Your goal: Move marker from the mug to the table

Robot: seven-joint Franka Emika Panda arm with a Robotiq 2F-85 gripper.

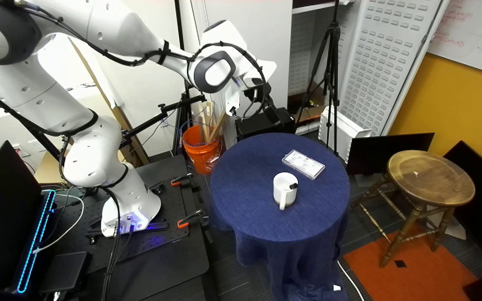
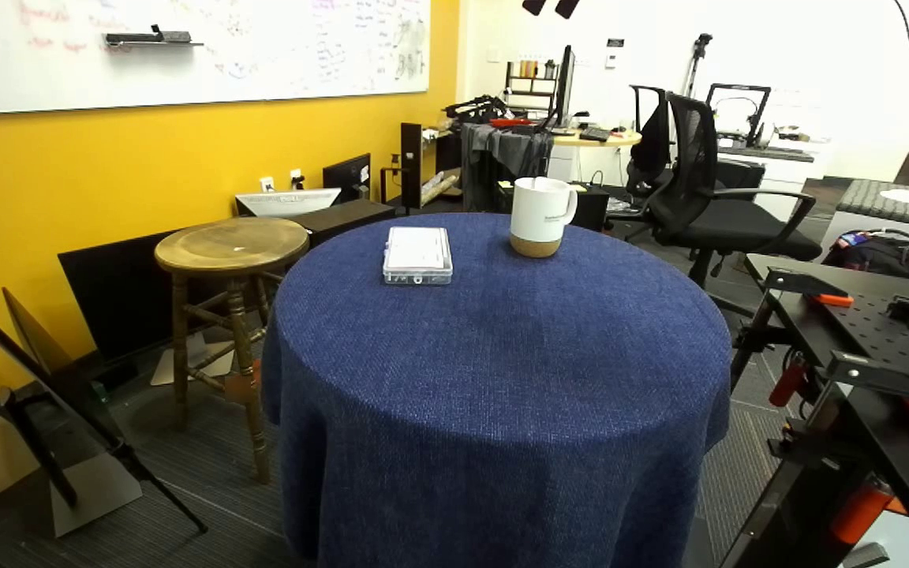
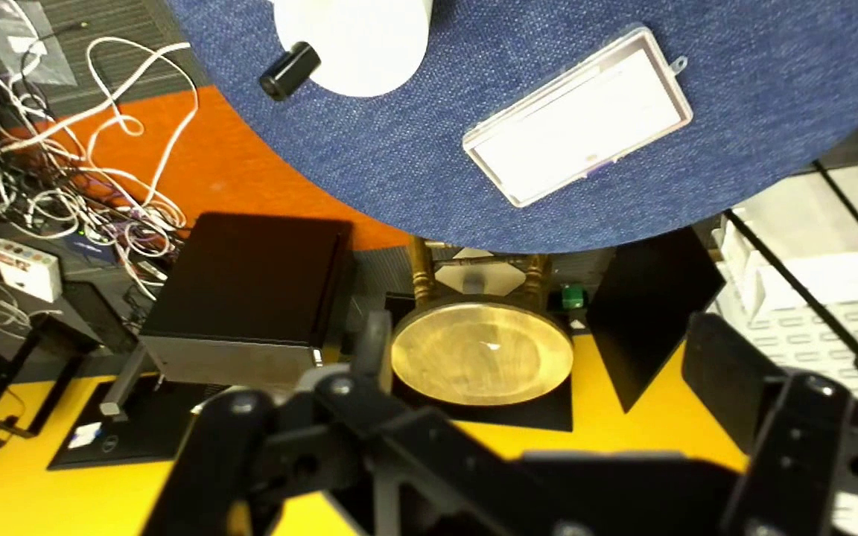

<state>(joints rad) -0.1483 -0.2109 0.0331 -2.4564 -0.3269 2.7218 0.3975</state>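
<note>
Cork-based mug (image 2: 540,213), black cylindrical marker (image 3: 290,71), round cloth-draped table (image 2: 502,339)

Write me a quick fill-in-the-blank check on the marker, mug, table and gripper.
1. The marker sticks out past the rim of the white mug, its visible end coloured ____.
2. The mug stands upright on the table, whose top is not square but ____.
3. In the wrist view, the mug shows further to the ____ than the plastic case.
4. The gripper is not shut but ____.

Missing words: black; round; left; open.
</note>
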